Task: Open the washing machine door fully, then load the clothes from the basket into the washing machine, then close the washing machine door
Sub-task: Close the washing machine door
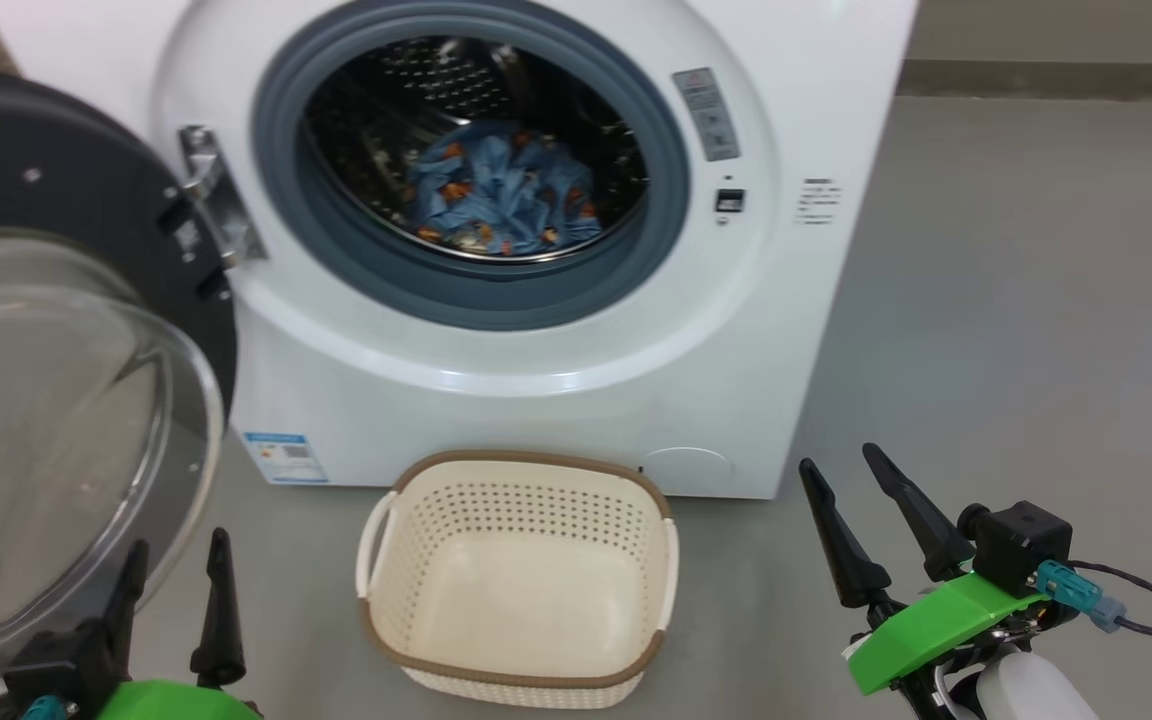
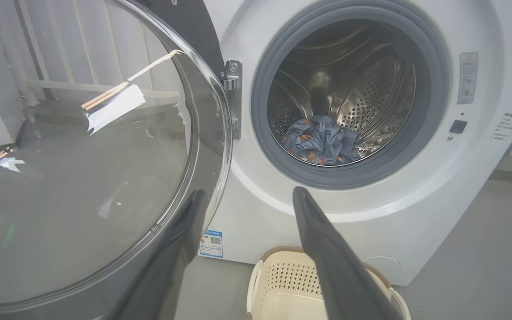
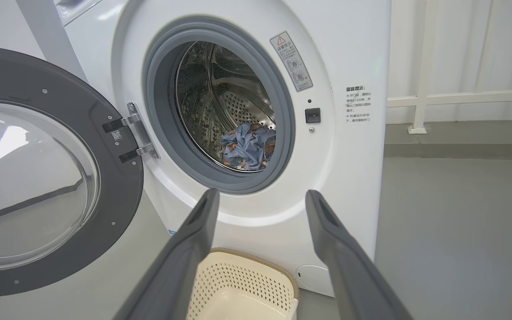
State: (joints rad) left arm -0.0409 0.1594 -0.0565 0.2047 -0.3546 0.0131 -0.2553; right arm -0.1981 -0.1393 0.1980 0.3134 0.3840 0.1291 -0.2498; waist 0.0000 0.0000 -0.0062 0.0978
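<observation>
The white washing machine stands with its round black door swung wide to the left, the glass bowl bulging toward me. Light-blue clothes with orange prints lie inside the steel drum. On the floor in front of the machine, the cream basket holds nothing. My left gripper is open at the lower left, close beside the door's glass. At the lower right my right gripper is open too, right of the basket, nothing between its fingers. The right wrist view shows the clothes past the open right gripper.
Grey floor stretches to the right of the machine. A white railing runs along the wall beyond it. A dark cable trails from my right wrist. The door hinge juts out at the opening's left edge.
</observation>
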